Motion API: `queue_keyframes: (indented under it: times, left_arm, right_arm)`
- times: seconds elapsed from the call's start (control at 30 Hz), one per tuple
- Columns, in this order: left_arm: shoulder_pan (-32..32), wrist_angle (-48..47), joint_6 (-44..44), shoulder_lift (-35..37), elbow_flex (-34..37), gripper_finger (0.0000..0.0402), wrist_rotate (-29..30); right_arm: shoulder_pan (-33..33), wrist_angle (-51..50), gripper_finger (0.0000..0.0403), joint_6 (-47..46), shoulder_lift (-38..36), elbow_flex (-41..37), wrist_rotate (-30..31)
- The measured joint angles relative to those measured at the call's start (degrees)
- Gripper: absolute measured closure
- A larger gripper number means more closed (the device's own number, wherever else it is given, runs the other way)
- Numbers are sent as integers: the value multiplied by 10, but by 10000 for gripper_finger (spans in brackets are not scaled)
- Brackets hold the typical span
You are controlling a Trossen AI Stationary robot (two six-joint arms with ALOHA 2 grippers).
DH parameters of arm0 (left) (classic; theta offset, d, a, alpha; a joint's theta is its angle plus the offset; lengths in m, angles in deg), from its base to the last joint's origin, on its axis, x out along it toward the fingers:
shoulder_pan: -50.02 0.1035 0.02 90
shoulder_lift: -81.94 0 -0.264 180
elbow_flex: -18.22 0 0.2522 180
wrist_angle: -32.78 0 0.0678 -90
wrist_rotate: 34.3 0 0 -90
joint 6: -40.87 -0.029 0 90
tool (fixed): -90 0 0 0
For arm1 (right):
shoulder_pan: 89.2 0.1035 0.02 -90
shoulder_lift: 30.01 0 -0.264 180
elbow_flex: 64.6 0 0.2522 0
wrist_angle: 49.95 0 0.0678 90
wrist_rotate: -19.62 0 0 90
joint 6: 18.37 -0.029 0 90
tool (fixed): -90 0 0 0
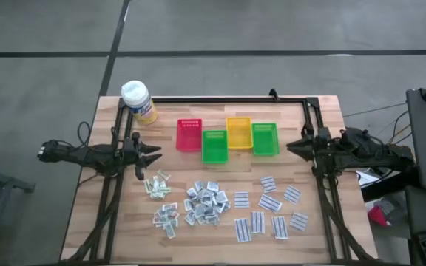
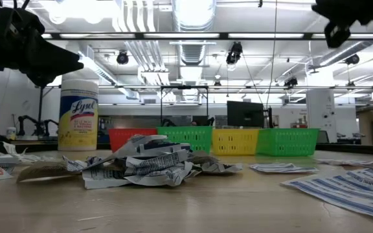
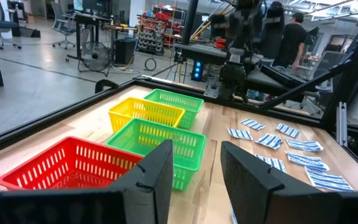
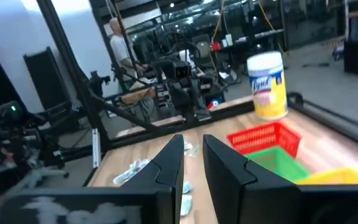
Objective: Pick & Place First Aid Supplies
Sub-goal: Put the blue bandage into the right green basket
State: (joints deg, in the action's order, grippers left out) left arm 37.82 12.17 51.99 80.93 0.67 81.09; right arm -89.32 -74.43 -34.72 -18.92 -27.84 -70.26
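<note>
The first aid supplies lie partly in heaps, partly flat on the wooden table's near half. There are pale greenish sachets (image 1: 157,185), silvery crinkly wrappers (image 1: 205,202) and blue-striped white strips (image 1: 269,208); the strips also show in the left wrist view (image 3: 272,140). My left gripper (image 1: 157,155) hovers level at the table's left, open and holding nothing (image 3: 194,146). My right gripper (image 1: 291,146) hovers level at the right, above the table. A narrow gap stands between its fingers (image 4: 192,138), with nothing in it. Neither gripper is over the packets.
A red bin (image 1: 189,134), a green bin (image 1: 214,146), a yellow bin (image 1: 239,131) and a second green bin (image 1: 265,138) stand in a row at mid-table. A yellow bottle with a white cap (image 1: 137,101) stands at the far left corner. People (image 3: 297,34) show beyond the table.
</note>
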Motion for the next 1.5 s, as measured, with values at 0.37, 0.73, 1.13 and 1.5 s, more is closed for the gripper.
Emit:
queue_keyframes:
  times: [0.37,0.73,1.13,1.5]
  left_arm:
    - [0,0,0,0,0,271,0]
    - [0,0,-1,0,0,271,0]
    - [0,0,-3,0,0,271,0]
    - [0,0,-6,-2,1,271,0]
  right_arm:
    - [0,-224,344,32,307,231,-1]
    - [0,-483,344,29,512,394,-6]
    - [7,-513,344,34,585,385,-79]
    - [10,-420,344,79,646,313,-82]
